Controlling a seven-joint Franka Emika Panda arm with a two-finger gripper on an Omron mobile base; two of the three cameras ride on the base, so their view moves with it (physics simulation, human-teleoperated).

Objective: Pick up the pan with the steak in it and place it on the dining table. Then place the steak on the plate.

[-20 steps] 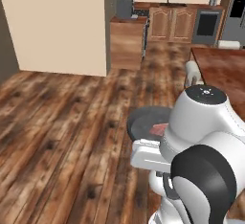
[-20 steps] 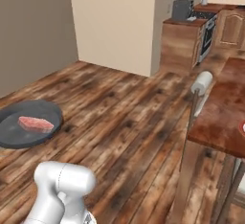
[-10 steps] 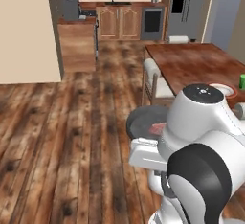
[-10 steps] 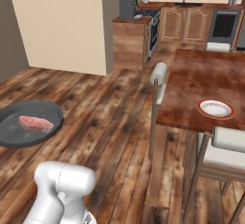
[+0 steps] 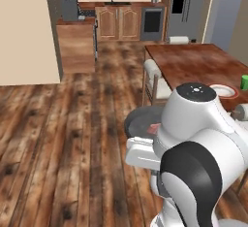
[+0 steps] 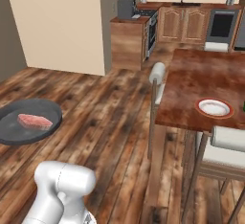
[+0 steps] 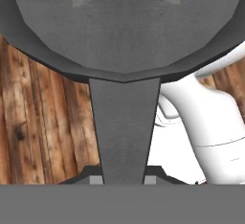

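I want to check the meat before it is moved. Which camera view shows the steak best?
The right base view: the steak lies whole and unhidden in the pan. In the left base view the arm hides nearly all of it. The hand view shows the pan's inside and handle, but not the steak.

A matt dark grey pan (image 6: 29,127) with a faintly grainy, metal-like surface carries a pinkish-red steak (image 6: 34,121) streaked with paler marbling. The tabletop (image 6: 206,82) is glossy reddish-brown wood with visible grain. A smooth plate (image 6: 214,107) has a red-orange rim and a whitish centre. The floor (image 5: 72,138) is knotty, streaked wooden planking with a soft sheen
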